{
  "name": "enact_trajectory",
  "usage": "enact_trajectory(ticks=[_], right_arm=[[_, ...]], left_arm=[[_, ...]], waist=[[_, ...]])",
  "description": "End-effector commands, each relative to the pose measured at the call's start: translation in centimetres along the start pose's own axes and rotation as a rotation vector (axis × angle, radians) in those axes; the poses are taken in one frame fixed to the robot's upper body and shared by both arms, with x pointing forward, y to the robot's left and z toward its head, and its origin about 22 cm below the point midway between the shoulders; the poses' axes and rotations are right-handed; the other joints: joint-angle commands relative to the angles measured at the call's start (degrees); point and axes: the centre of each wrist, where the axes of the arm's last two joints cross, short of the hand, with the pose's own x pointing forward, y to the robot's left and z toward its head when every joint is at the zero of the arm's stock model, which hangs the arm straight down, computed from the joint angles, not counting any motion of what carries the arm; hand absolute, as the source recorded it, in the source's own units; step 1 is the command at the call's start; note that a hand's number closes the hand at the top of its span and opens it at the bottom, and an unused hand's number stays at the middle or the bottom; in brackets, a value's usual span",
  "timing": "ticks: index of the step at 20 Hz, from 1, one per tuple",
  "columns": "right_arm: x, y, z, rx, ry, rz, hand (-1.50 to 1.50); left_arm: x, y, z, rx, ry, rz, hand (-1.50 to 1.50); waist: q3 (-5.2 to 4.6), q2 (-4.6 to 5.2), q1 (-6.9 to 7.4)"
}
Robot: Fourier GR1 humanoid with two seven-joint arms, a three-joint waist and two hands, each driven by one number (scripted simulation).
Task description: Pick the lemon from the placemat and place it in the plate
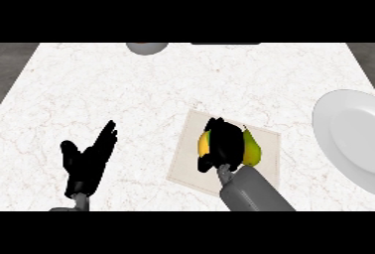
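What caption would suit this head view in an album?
Right hand curled over the lemon on the placemat, pear beside it, plate waiting to the right.

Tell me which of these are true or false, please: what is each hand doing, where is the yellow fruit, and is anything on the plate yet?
1. The right hand is over the placemat, curled round the lemon. True.
2. The lemon already lies on the plate. False: it is over the placemat, at the right hand, and nothing shows on the plate.
3. The left hand is open, apart from the placemat, at the left. True.
4. The plate sits to the left of the placemat. False: it is at the counter's right edge.
5. A greenish pear lies on the placemat beside the right hand. True.
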Motion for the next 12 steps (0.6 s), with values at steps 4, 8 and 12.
enact_trajectory(ticks=[4, 8, 12], right_arm=[[-0.2, -2.7, 1.0, -0.280, -0.040, -0.114, 1.50], [0.3, -1.3, 1.6, -0.387, 0.064, -0.186, 1.50], [1.1, -3.5, 4.0, -0.579, 0.075, -0.228, 1.50]], left_arm=[[-0.7, -0.1, -0.4, 0.017, 0.041, 0.013, 0.00], [-1.7, -0.6, 0.7, 0.005, 0.044, 0.011, 0.00], [-1.3, -0.3, 0.4, 0.013, 0.053, 0.022, 0.00]], waist=[[-0.18, 0.32, -0.55], [-0.18, 0.32, -0.17], [-0.21, -0.01, -1.10]])
